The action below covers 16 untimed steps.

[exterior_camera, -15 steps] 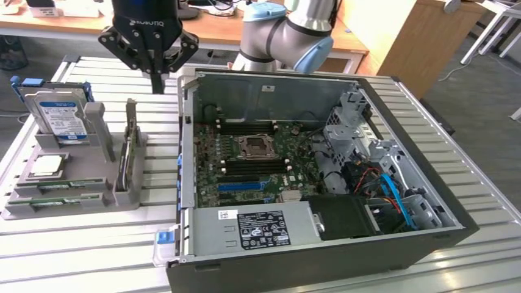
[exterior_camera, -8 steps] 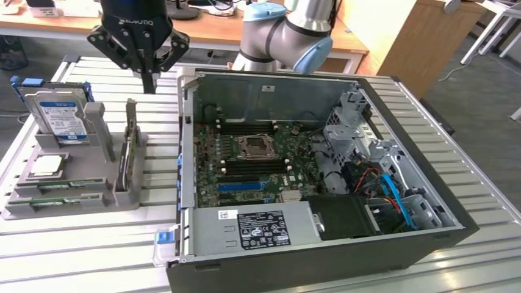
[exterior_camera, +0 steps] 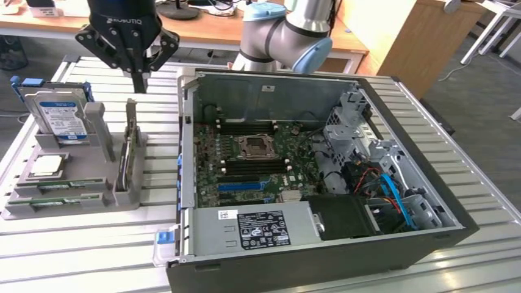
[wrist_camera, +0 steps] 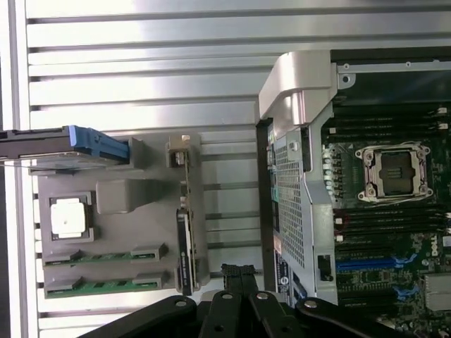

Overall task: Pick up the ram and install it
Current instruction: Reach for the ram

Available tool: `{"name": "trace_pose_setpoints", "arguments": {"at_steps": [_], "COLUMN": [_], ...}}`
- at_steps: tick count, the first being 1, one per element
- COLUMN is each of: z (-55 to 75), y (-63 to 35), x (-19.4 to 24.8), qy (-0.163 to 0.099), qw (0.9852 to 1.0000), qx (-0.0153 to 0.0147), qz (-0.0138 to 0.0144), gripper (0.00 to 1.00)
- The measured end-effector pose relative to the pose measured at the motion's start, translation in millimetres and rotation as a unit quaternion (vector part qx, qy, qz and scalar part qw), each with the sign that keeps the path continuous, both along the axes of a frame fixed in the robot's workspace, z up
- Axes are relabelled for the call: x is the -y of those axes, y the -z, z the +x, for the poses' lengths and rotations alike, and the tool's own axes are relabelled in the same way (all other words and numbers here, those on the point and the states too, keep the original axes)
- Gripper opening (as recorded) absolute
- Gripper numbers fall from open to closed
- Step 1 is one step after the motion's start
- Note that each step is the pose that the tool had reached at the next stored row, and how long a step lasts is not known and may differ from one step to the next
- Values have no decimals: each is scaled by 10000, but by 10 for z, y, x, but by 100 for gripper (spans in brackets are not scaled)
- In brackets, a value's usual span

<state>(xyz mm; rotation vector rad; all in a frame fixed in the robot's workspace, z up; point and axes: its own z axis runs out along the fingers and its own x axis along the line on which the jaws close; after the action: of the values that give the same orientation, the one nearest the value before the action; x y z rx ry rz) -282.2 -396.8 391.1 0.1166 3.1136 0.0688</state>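
You are at the approach, before any pickup. The gripper (exterior_camera: 138,84) hangs with its fingers pressed together and nothing between them, above the far end of the grey holder (exterior_camera: 49,210) on the slatted table (exterior_camera: 82,256).

The ram (exterior_camera: 124,157) stands on its long edge in an upright slot of that holder, at its near end. I take it for the piece in play because it is a green memory stick. One more green stick stands in the holder's near end, beside the processor chip (exterior_camera: 47,165) and in front of the hard drive (exterior_camera: 57,116).

The ram's long axis lies level with the table. In the exterior view it runs from left to right, roughly across the line of the case's side wall. Its flat faces turn to the exterior view's near and far sides, and its thin top edge is up.

A grasp from here calls for spread fingers and jaws set across the thin thickness. They should come down near mid-length so the stick does not tip.

The empty memory slots (exterior_camera: 254,163) beside the socket (exterior_camera: 254,145) run roughly along the ram's present line. By my reading, you need little or no turn before seating it.
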Motion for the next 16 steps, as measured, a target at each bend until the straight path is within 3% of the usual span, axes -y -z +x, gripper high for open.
{"name": "trace_pose_setpoints", "arguments": {"at_steps": [16], "z": [-312], "y": [10], "x": [-22], "qy": [0], "qw": [10000], "qx": [0], "qz": [0], "gripper": [11]}}
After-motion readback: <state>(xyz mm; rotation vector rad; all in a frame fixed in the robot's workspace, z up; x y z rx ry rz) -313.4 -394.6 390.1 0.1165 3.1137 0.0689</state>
